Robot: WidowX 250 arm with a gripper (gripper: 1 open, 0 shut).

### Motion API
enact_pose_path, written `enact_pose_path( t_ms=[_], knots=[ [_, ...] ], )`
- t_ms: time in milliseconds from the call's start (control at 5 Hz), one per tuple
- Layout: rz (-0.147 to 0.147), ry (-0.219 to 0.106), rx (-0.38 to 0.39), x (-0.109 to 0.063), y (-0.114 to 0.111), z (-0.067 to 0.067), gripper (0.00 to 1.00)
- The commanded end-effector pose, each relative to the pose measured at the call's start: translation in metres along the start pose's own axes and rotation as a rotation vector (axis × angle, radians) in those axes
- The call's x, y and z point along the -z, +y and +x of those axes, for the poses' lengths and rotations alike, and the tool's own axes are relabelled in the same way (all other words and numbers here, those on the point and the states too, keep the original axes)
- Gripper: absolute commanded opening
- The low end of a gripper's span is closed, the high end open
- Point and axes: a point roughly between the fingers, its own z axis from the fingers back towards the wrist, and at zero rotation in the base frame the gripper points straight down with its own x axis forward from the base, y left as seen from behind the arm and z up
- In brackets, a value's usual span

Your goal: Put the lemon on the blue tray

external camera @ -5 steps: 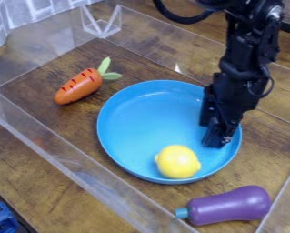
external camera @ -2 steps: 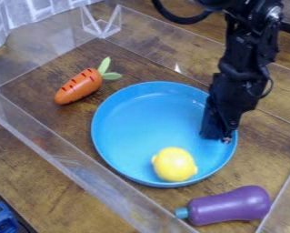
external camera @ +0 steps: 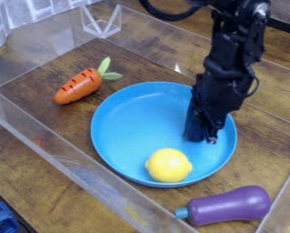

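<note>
Wood tabletop (external camera: pixel 147 41), fenced by clear acrylic walls (external camera: pixel 44 136) at left, near and far sides. Tray (external camera: pixel 123 118): blue, round, shallow rim, centre of pen; open wood strip between its left rim and wall. Lemon (external camera: pixel 169 165): yellow, lying inside tray near front rim. Gripper (external camera: pixel 205 135): black, pointing down over tray's right part, jaws together, nothing held, apart from lemon. Carrot (external camera: pixel 80 85): on wood, upper left, clear of tray. Eggplant (external camera: pixel 228 206): on wood, lower right, just beside tray rim. No legible writing.
</note>
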Motion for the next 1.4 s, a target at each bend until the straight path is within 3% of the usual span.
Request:
enact_pose_path(
  t_ms=[0, 200, 400, 600, 1000, 1200],
  knots=[
    [0.045, -0.063, -0.014, -0.026, 0.003, 0.004, 0.00],
    [0.045, -0.069, -0.015, -0.026, -0.001, 0.007, 1.00],
    [0.045, -0.075, -0.016, -0.026, -0.005, 0.010, 1.00],
    [0.064, -0.097, -0.039, -0.035, -0.003, 0.008, 1.00],
    [0.099, -0.140, -0.113, -0.063, -0.001, 0.017, 1.00],
    [0.138, -0.169, -0.165, -0.082, 0.006, 0.006, 1.00]
  ],
)
